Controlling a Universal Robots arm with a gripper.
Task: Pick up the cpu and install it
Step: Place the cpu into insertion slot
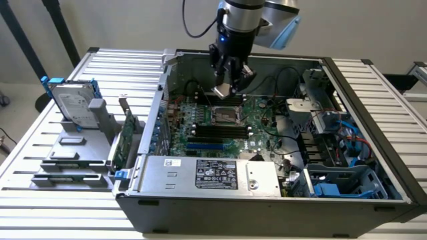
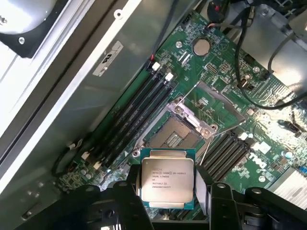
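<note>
Right now, clamped on the cpu [image 1: 222, 91] by the gripper [image 1: 225, 85]; fingers [image 2: 128, 194] pressed against two opposite edges, spread just chip-wide. Held tilted in the exterior view, upper centre of frame. Printed silver lid of the cpu [image 2: 167, 179] turned toward the wrist camera. Hanging above the cpu socket [image 1: 225, 116], apart from it, not touching. Contacts exposed in the socket [image 2: 175, 136]. Bordered by memory slots [image 1: 217, 131] just below the socket in the exterior view, black cables [image 1: 280, 80] to its upper right. Open air around the fingers inside the computer case [image 1: 267, 200]. Well apart: power supply [image 1: 213, 175] along the lower edge, hard drive [image 1: 73, 105] standing at the exterior view's left.
</note>
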